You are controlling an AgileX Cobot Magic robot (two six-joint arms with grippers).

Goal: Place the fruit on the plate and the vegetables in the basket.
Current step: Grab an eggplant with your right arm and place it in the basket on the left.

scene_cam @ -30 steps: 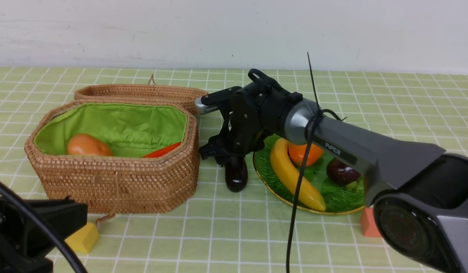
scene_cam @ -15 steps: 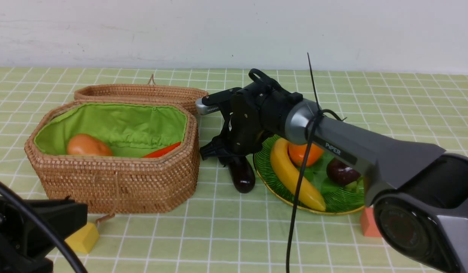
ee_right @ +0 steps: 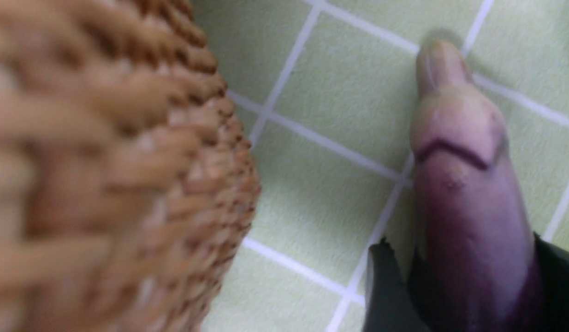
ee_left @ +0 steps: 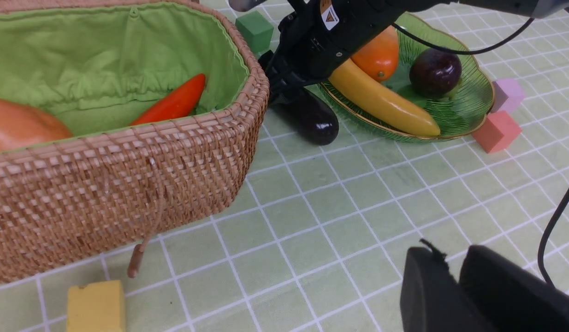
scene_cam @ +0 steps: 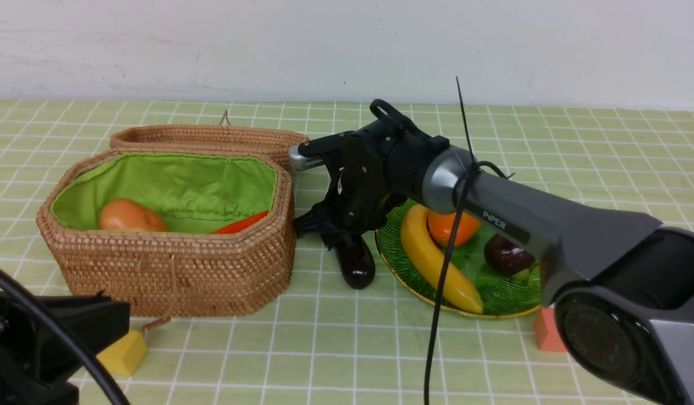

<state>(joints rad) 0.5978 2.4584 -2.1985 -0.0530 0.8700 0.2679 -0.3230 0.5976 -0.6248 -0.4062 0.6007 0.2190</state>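
While eggplant (scene_cam: 355,261) lies on tablecloth between basket (scene_cam: 172,264) and plate (scene_cam: 493,295), right gripper (ee_right: 459,295) clamps its body, fingers either side. Right wrist view alone shows pale stem end past fingertips, basket wall close beside. Left wrist view alone shows left gripper (ee_left: 455,288) nearly shut, empty, well apart.

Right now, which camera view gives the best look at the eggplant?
The left wrist view: the eggplant shows its glossy body on the table between basket and plate. The front view shows only its end under the right claw. The right wrist view shows its blurred stem end past the fingertips.
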